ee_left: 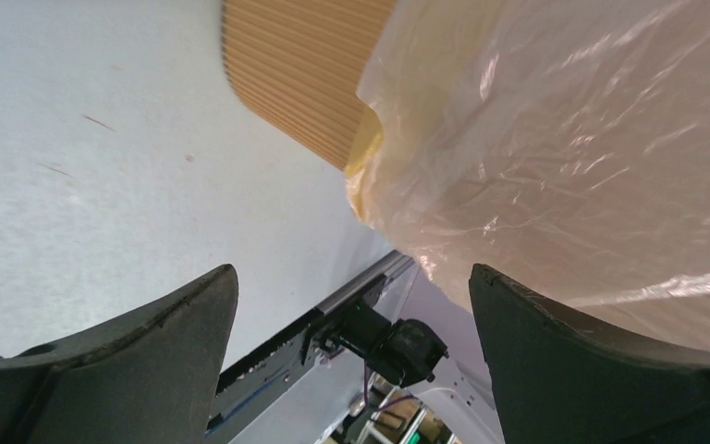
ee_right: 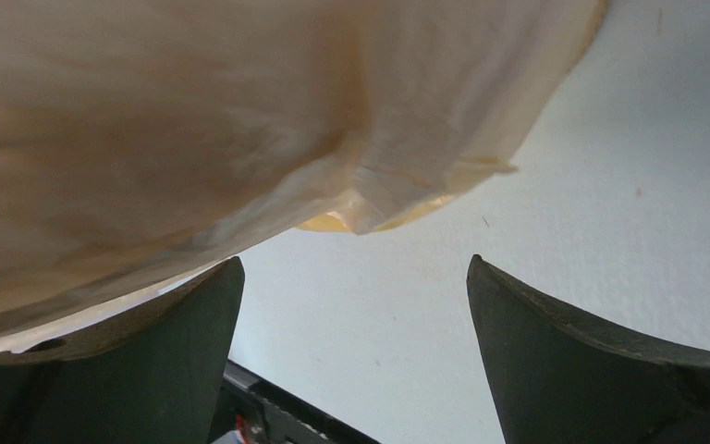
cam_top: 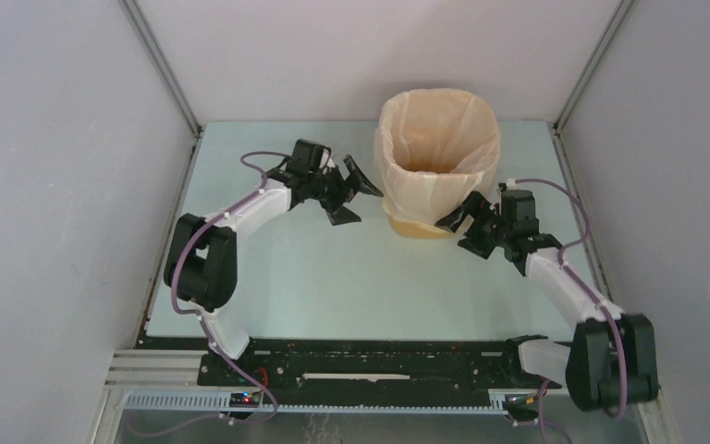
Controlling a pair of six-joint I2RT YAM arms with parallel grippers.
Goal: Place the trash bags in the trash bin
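**Bag lining the upright bin**

The trash bag (cam_top: 437, 180) sits inside the trash bin (cam_top: 414, 228), its mouth facing up and its edge draped down the outer wall. The bin stands upright at the far middle of the table (cam_top: 333, 277). The left gripper (cam_top: 355, 195) is just left of it and the right gripper (cam_top: 463, 231) at its near right, both spread wide and empty.

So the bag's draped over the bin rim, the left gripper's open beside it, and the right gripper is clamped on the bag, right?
Not quite. The right gripper is open, not clamped: the right wrist view shows its jaws spread, nothing between them. The trash bag does drape over the trash bin rim, left gripper open beside it.
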